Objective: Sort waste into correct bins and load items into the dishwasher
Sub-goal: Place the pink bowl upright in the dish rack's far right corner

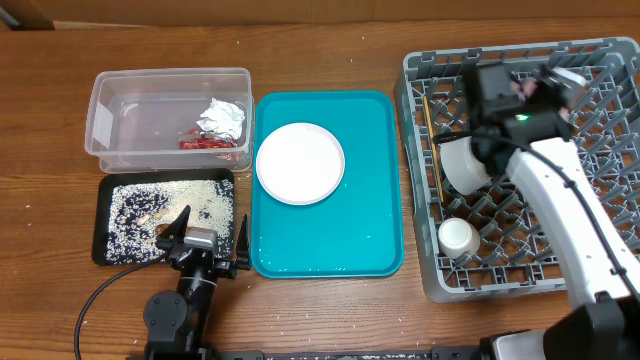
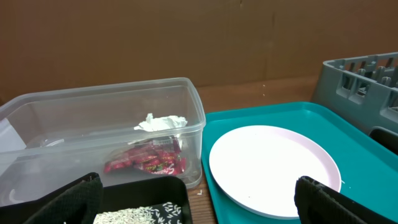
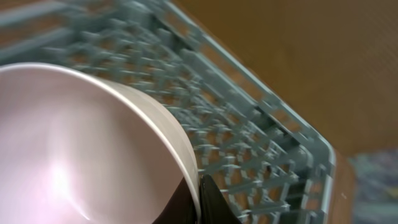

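Observation:
The clear tub (image 1: 105, 120) holds the crumpled white tissue (image 1: 222, 118) and the red-and-white wrapper (image 1: 205, 143); both also show in the left wrist view, the tissue (image 2: 161, 122) above the wrapper (image 2: 149, 163). The black tray (image 1: 100, 240) holds the grainy food scraps (image 1: 165, 205). The white plate (image 1: 300, 163) lies on the teal tray (image 1: 370, 200). My left gripper (image 1: 205, 245) is open and empty at the black tray's front right corner. My right gripper (image 1: 478, 145) is shut on the rim of the pale bowl (image 1: 462, 165) over the grey dish rack (image 1: 420, 80). The chopsticks (image 1: 432, 140) and white cup (image 1: 458, 236) sit in the rack.
The rack fills the right side of the table and its corner shows in the left wrist view (image 2: 360, 81). The teal tray lies between the rack and the two bins. Bare wood lies along the front edge and back.

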You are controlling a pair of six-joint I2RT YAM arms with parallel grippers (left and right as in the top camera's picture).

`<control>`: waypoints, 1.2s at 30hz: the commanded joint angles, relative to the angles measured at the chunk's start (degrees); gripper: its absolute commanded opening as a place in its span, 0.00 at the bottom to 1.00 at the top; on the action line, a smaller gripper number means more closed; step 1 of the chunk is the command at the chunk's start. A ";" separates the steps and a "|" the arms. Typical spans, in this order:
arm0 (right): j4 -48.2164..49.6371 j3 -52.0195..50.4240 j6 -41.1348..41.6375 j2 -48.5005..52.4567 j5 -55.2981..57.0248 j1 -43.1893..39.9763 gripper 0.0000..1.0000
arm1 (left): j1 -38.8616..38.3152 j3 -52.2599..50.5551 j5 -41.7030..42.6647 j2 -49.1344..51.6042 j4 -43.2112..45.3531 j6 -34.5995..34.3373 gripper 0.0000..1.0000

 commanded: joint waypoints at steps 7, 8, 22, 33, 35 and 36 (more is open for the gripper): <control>6.43 -9.66 1.70 1.99 6.08 -5.42 0.04 | 0.17 -0.33 0.20 -0.59 0.04 -0.37 1.00; 6.19 -9.66 1.70 2.34 6.08 -4.90 0.04 | 0.17 -0.33 0.20 -0.59 0.04 -0.37 1.00; 3.74 -9.68 1.66 9.94 13.14 2.19 0.04 | 0.17 -0.33 0.20 -0.61 0.04 -0.37 1.00; 6.97 -9.68 -4.52 10.27 23.10 5.68 0.07 | 0.17 -0.33 0.20 -0.61 0.04 -0.37 1.00; 8.09 -9.68 -7.39 10.58 23.26 3.19 0.11 | 0.17 -0.33 0.20 -0.61 0.04 -0.37 1.00; 8.13 -9.68 -7.37 10.60 23.23 2.27 0.13 | 0.17 -0.33 0.22 -0.59 0.04 -0.37 1.00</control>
